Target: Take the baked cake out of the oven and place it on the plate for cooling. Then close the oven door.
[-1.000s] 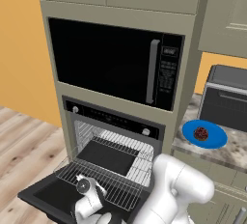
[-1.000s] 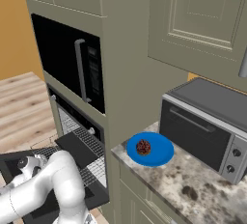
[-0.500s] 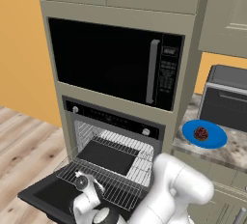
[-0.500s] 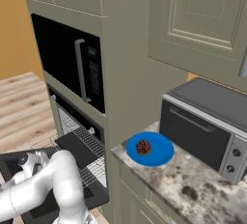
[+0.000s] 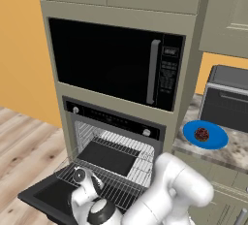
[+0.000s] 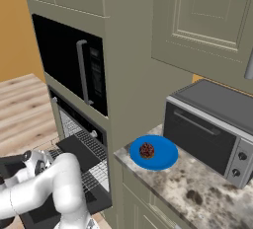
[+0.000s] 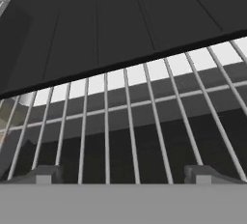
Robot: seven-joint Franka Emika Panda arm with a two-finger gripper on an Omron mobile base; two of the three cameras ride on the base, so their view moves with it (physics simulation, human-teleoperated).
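Already the small dark-brown baked cake sits on the round bright-blue plate at 3 o'clock of the black wall oven — remaining: shut its black dark-glass door, over whose pulled-out wire rack the gripper hovers, fingers wide, empty.

no legible text, microwave panel perhaps blurred

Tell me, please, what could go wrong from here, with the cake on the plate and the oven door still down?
1. The wire rack is pulled out over the open oven door; swinging the door up now would likely jam against it.
2. The open gripper sits low over the rack bars, so its fingertips could snag between them.
3. The baked cake on the plate lies near the counter's edge; a wide arm swing might knock it.
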